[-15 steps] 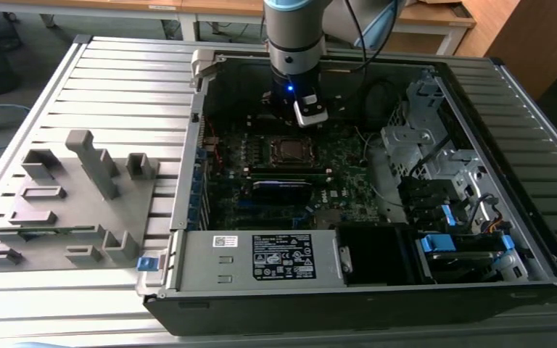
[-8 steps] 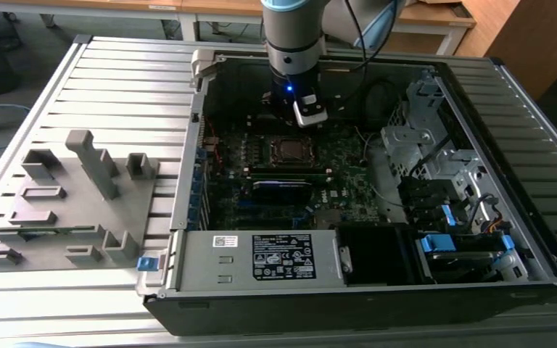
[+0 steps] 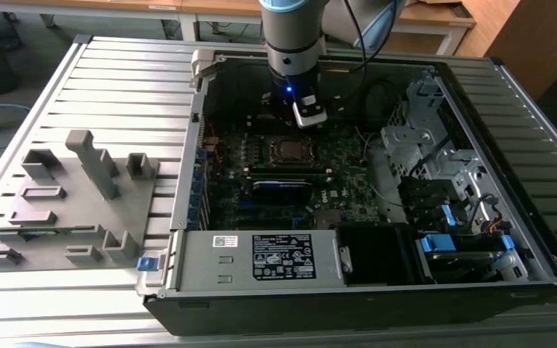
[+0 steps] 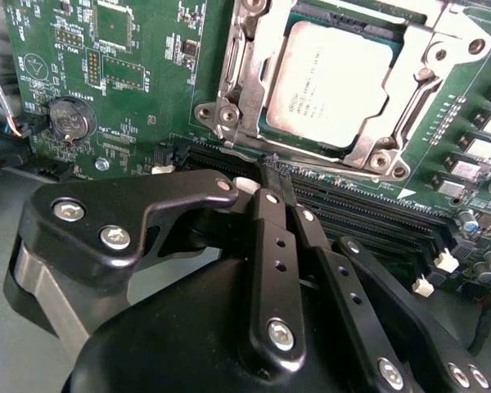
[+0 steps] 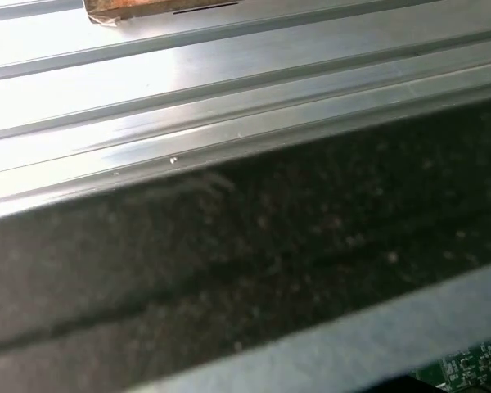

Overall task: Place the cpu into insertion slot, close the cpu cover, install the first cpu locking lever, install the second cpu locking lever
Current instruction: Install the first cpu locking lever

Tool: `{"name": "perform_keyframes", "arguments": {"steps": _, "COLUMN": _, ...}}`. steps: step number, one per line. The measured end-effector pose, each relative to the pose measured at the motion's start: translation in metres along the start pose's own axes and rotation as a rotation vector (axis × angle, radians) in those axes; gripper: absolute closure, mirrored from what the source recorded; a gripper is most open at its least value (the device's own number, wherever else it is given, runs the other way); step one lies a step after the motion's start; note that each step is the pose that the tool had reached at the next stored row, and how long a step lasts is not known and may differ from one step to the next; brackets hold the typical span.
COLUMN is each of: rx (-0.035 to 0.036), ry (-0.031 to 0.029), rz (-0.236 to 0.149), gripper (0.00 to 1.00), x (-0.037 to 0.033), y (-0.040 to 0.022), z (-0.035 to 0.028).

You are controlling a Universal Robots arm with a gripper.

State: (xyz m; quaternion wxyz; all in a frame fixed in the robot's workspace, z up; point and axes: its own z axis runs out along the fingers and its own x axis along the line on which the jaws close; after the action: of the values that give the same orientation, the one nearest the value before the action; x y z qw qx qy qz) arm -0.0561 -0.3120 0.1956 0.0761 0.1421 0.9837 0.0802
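Note:
The cpu point(image 4: 327, 82), a grey metallic square, lies flat in the insertion slot point(image 3: 289, 148) on the green motherboard point(image 4: 123, 65). Around it the silver cpu cover point(image 4: 368, 152) lies down flat, its window framing the chip. Thin wire levers run along two opposite sides of the cover, one point(image 4: 231, 61) and the other point(image 4: 416, 100). My gripper point(image 4: 272, 173) hovers just beside the socket over the black memory slots point(image 4: 368, 213), its black fingers point(image 4: 272, 246) pressed together with nothing between them. In the exterior view the gripper point(image 3: 303, 125) hangs inside the open computer case just behind the socket.
Case walls point(image 5: 245, 270) surround the board. A labelled power supply box point(image 3: 259, 257) sits at the front and drive bays point(image 3: 434, 167) on the exterior view's right. A grey peg fixture point(image 3: 66, 196) stands on the ribbed table at the left. A coin battery point(image 4: 69, 119) sits on the board.

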Motion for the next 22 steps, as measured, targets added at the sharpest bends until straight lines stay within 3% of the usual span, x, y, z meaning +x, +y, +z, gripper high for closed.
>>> {"name": "perform_keyframes", "arguments": {"steps": 5, "rx": -0.0001, "ry": -0.0002, "rz": 0.0, "gripper": 0.9, "x": -0.0011, "y": -0.0038, "z": 0.0}}
{"name": "perform_keyframes", "arguments": {"steps": 13, "rx": -0.0005, "ry": -0.0007, "rz": 0.0, "gripper": 0.9, "x": -0.0011, "y": -0.0041, "z": 0.0003}}
{"name": "perform_keyframes", "arguments": {"steps": 22, "rx": -0.0019, "ry": -0.0004, "rz": 0.0, "gripper": 0.9, "x": -0.0018, "y": -0.003, "z": -0.0052}}
